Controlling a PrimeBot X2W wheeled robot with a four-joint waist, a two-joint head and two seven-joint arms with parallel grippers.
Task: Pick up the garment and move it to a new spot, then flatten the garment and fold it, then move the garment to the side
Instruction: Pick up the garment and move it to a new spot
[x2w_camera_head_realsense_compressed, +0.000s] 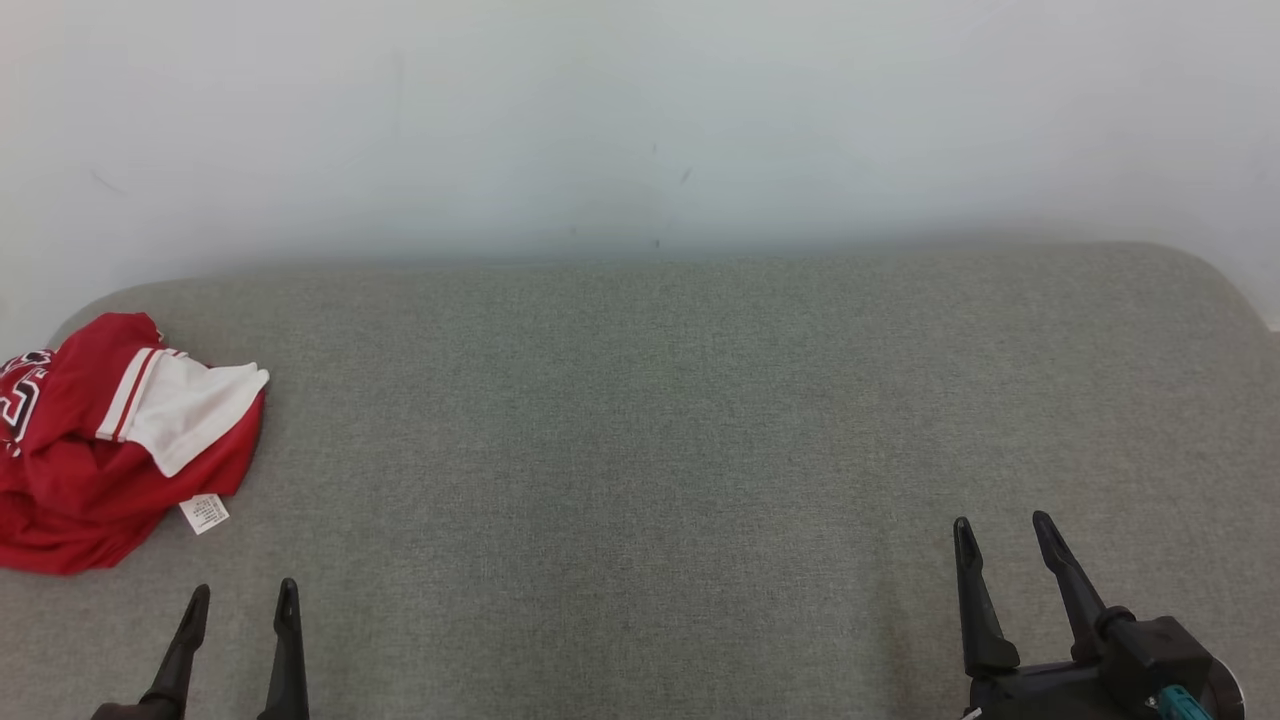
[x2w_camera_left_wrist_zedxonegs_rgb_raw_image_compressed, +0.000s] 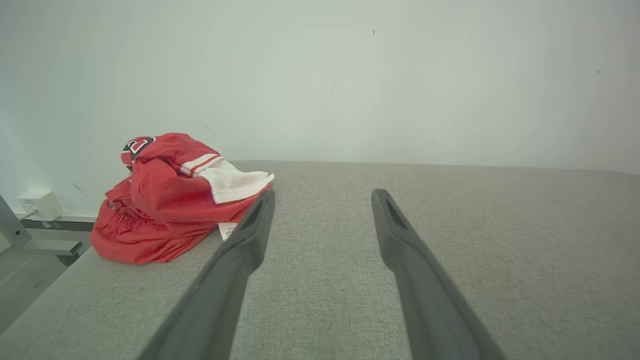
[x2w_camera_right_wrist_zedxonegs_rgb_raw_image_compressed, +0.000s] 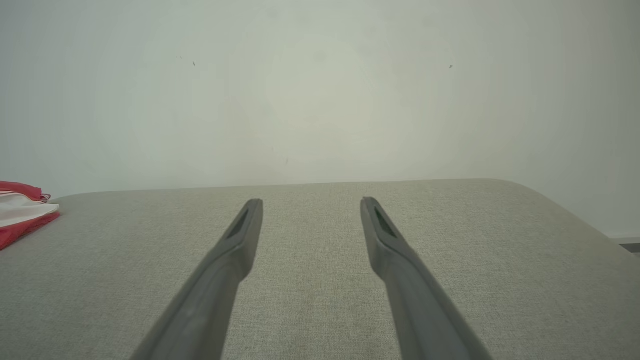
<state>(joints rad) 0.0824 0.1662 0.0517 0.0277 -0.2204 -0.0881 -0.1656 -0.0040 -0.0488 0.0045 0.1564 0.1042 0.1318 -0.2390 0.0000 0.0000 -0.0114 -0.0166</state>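
The crumpled red garment (x2w_camera_head_realsense_compressed: 90, 450) lies at the grey table's (x2w_camera_head_realsense_compressed: 640, 450) left edge, near the left gripper (x2w_camera_head_realsense_compressed: 245, 587) and well apart from the right gripper (x2w_camera_head_realsense_compressed: 1001, 519), both spread and empty; the left wrist view adds a white box (x2w_camera_left_wrist_zedxonegs_rgb_raw_image_compressed: 40, 204) beyond it.

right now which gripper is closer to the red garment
Left. The left gripper is just short of the red garment, not touching; the right gripper is far to its right.

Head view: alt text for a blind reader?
A crumpled red and white garment lies at the left edge of a grey fabric surface before a pale wall. The open left hand and open right hand sit at the lower corners, holding nothing.
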